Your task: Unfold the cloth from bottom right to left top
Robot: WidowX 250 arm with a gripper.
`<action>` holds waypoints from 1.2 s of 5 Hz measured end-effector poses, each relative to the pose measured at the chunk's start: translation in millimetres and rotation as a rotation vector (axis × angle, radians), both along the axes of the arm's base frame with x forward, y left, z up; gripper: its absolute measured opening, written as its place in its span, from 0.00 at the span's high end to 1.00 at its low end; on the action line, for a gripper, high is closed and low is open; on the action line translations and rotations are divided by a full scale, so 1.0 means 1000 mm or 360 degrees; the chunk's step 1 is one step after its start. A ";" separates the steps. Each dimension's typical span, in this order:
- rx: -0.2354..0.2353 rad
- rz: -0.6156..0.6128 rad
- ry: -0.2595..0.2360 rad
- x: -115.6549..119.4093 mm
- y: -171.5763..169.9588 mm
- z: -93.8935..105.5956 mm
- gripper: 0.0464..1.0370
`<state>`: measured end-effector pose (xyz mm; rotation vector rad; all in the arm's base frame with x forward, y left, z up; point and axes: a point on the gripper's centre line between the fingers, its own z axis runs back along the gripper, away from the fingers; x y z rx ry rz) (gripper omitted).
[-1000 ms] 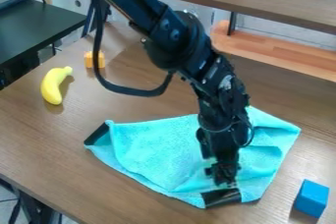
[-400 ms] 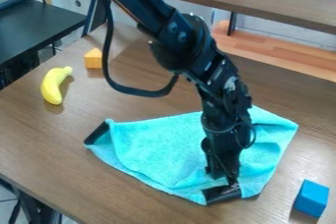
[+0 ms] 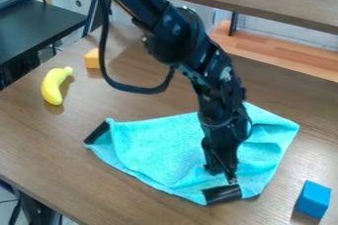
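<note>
Robot hand (image 3: 223,173) points down at the bottom right part of the cloth (image 3: 151,142); whether it is clamped on the fabric or apart, I cannot tell. Its low place is probably chosen so that it can take the corner there, because from this side the unfolding has to begin.

Table (image 3: 132,204) spreads around the cloth on every side and so gives flat support for it. On this table lies the cloth itself, wrinkled and with uneven edges, so I judge that it is not yet unfolded. Banana (image 3: 55,86) rests beyond the cloth's left corner, apart from it; blue block (image 3: 313,199) stands to the right of the cloth's bottom edge. One dark patch (image 3: 222,194) is at the cloth's bottom edge, just beside the hand, and another patch (image 3: 97,132) is at its left corner. Orange block (image 3: 92,58) is farthest beyond the cloth, where it should not disturb a pull toward the top left.
</note>
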<state>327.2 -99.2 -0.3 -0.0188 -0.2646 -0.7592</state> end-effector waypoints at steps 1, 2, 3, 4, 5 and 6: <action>-0.0068 0.0089 -0.0025 0.018 0.013 0.020 0.98; -0.0054 0.0208 -0.0048 0.041 0.036 0.044 0.98; -0.0004 0.0391 -0.0067 0.064 0.066 0.063 0.98; 0.0093 0.0528 -0.0007 0.086 0.086 0.062 0.98; 0.0189 0.0652 0.0047 0.115 0.109 0.051 0.98; 0.0252 0.0771 0.0110 0.145 0.135 0.037 0.98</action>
